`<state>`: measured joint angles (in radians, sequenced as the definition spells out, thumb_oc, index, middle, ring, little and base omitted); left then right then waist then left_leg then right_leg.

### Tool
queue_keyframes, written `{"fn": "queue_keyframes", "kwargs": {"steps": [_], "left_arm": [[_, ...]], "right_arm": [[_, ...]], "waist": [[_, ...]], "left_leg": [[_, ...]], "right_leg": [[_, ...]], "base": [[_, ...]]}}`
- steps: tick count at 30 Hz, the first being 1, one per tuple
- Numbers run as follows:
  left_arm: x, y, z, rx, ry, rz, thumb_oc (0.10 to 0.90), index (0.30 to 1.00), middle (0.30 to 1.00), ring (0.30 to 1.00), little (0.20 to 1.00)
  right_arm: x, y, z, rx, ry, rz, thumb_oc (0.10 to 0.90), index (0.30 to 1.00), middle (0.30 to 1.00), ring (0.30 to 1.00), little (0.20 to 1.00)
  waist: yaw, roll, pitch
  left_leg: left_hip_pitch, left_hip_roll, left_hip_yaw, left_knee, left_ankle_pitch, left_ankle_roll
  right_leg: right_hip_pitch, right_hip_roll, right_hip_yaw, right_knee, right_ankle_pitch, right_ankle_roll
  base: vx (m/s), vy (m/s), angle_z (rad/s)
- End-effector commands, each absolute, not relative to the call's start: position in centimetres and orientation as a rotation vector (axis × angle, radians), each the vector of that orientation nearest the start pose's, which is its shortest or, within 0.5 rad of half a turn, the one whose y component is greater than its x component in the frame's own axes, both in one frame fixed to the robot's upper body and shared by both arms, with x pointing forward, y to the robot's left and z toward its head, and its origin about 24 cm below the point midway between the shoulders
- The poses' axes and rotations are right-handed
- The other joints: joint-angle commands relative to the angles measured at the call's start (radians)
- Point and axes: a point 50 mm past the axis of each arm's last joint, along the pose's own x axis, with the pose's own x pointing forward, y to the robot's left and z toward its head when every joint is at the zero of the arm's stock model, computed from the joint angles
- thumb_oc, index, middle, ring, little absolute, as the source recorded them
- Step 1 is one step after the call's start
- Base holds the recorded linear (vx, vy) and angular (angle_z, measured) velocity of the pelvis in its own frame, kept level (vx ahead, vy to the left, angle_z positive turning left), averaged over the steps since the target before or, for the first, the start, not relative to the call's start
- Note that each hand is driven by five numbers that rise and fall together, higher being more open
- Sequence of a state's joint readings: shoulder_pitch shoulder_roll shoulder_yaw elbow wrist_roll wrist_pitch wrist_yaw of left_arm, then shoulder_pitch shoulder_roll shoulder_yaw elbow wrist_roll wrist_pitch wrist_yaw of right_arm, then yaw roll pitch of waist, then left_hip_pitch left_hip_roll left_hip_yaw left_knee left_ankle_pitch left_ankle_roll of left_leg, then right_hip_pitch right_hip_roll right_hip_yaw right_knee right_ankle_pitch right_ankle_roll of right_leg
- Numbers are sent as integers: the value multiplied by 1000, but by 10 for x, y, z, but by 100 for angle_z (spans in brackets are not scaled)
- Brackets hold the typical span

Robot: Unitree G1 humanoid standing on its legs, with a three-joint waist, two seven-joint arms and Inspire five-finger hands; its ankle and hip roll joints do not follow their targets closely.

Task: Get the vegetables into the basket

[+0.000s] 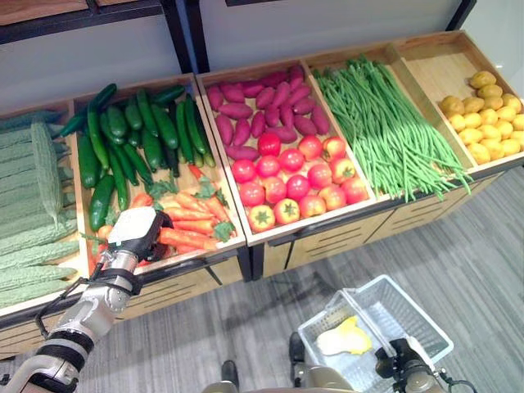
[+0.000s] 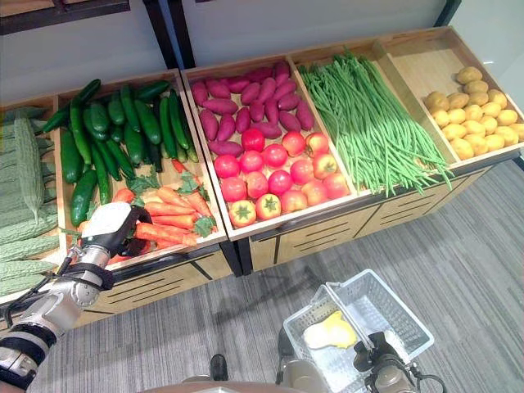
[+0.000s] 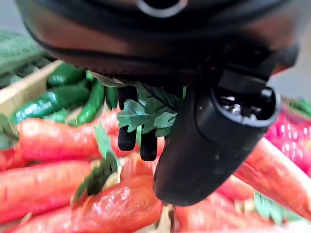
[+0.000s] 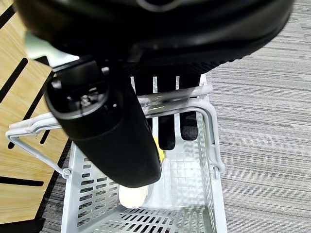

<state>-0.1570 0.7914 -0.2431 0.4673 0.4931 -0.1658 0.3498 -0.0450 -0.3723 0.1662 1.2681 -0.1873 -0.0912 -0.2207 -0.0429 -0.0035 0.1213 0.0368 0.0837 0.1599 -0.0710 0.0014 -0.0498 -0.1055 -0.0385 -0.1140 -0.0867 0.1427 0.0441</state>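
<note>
Carrots (image 1: 192, 223) lie heaped at the front of a wooden crate (image 1: 219, 255) on the produce shelf, seen in the left eye view, with cucumbers (image 1: 135, 135) behind them in the same crate. The left hand (image 1: 137, 233) rests on the near end of the carrot heap. Neighbouring crates hold purple sweet potatoes (image 1: 266, 110) and tomatoes (image 1: 295, 180), green beans (image 1: 385, 131), and potatoes (image 1: 483, 115). A white basket (image 1: 426, 327) hangs low over the grey carpet, the right hand (image 1: 401, 360) at its handle; a pale yellow item (image 1: 344, 337) lies inside.

Right eye view: same arrangement (nothing further to record).

Left wrist view: the left hand's fingers (image 3: 127, 138) are curled down among green carrot leaves (image 3: 146, 114), thumb (image 3: 204, 141) opposite and above the carrots; whether anything is actually gripped cannot be told.

Right wrist view: the right hand's fingers (image 4: 167, 131) are hooked round the basket handle (image 4: 194, 104), thumb (image 4: 112, 136) in front.
</note>
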Motion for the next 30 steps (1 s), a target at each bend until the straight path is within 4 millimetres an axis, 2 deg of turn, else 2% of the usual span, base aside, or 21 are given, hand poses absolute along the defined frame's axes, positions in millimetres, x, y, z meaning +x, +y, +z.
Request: {"fn": "queue_keyframes", "kwargs": {"steps": [1,2,5,7,14,20,22,30], "left_arm": [[278,319,126,1406,-257,272,400,300,300,300,300],[277,319,126,1407,-256,273,400,300,300,300,300],[273,314,144,1413,-341,266,400,300,300,300,300],[268,311,147,1396,-367,251,400,300,300,300,300],[265,315,138,1369,-322,266,400,300,300,300,300],[263,320,139,1361,-314,297,400,300,300,300,300],[265,320,150,1388,-349,305,400,300,300,300,300],[267,324,171,1418,-412,354,400,300,300,300,300]], "right_arm": [[106,-292,-136,-756,1067,-152,400,300,300,300,300],[106,-292,-136,-757,1067,-151,400,300,300,300,300],[97,-293,-139,-744,1103,-150,400,300,300,300,300],[94,-291,-141,-738,1115,-144,400,300,300,300,300],[91,-289,-142,-731,1123,-135,400,300,300,300,300],[92,-290,-141,-731,1122,-137,400,300,300,300,300],[92,-290,-141,-733,1123,-135,400,300,300,300,300],[90,-290,-142,-738,1131,-129,400,300,300,300,300]], "waist": [[-11,-82,-101],[-11,-82,-101],[-7,-79,-111],[-3,-79,-113],[-1,-82,-114],[1,-86,-115],[3,-87,-119],[0,-86,-126]], "left_leg": [[-39,31,-49,-16,8,-48],[-39,31,-48,-16,8,-48],[-30,27,-51,-16,4,-46],[-29,24,-54,-16,3,-45],[-31,22,-57,-16,6,-43],[-31,21,-59,-16,6,-42],[-29,20,-59,-16,5,-42],[-26,19,-60,-16,3,-43]], "right_leg": [[3,-162,28,-1,6,157],[3,-162,28,-1,6,157],[14,-165,24,-1,2,158],[19,-167,20,-1,3,157],[21,-171,17,-1,3,156],[22,-171,16,-1,4,157],[26,-171,16,-1,3,157],[29,-173,15,-1,2,157]], "base": [[0,0,0],[0,0,0],[5,3,2],[-4,5,2],[0,0,0],[0,0,0],[0,0,0],[0,0,0]]}}
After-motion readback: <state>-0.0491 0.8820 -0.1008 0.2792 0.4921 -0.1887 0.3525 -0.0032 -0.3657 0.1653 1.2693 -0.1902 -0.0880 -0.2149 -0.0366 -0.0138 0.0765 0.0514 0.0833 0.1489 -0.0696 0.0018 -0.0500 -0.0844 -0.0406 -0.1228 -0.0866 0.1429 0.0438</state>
